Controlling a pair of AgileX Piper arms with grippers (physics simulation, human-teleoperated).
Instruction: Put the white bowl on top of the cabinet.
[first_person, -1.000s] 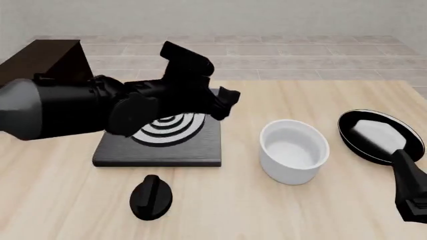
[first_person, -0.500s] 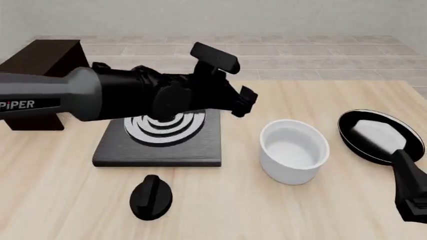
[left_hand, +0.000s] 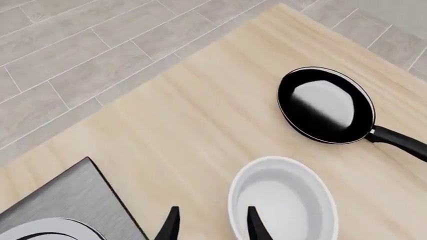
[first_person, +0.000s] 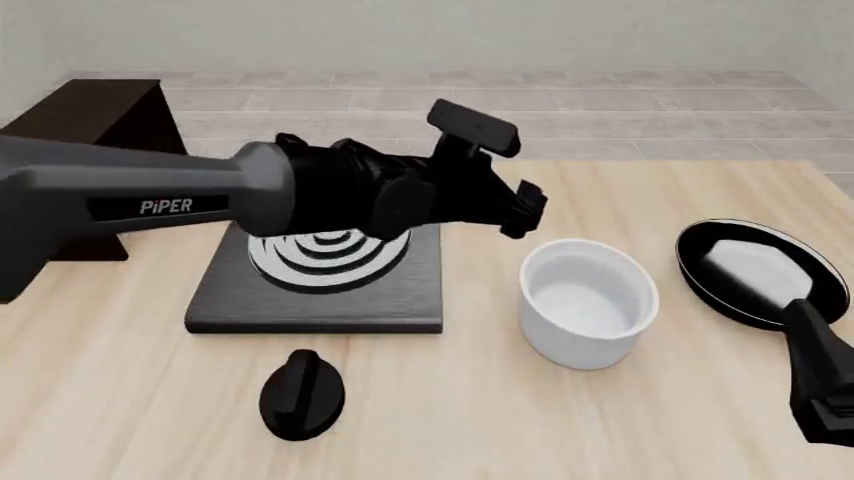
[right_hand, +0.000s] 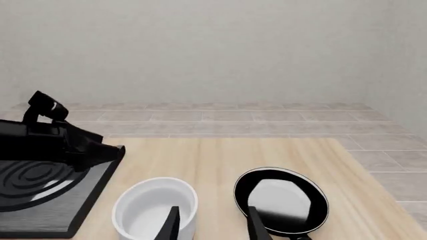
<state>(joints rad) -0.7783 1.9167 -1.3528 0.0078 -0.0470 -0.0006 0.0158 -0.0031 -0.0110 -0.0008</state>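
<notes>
a black stove plate (first_person: 254, 300), a black knob (first_person: 302, 394) near it, and a frying pan (first_person: 747, 270) on the table (first_person: 134, 400)

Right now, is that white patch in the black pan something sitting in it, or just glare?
Just glare: in the front view the pan carries a pale soft-edged patch, and both wrist views show the same sheen lying flat on its floor. The bowl is glossy too. Shadows are faint and nothing looks blurred.

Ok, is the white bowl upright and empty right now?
Upright and empty: the white bowl stands on the table with its opening facing up, and the left wrist view shows only bare white inside.
</notes>
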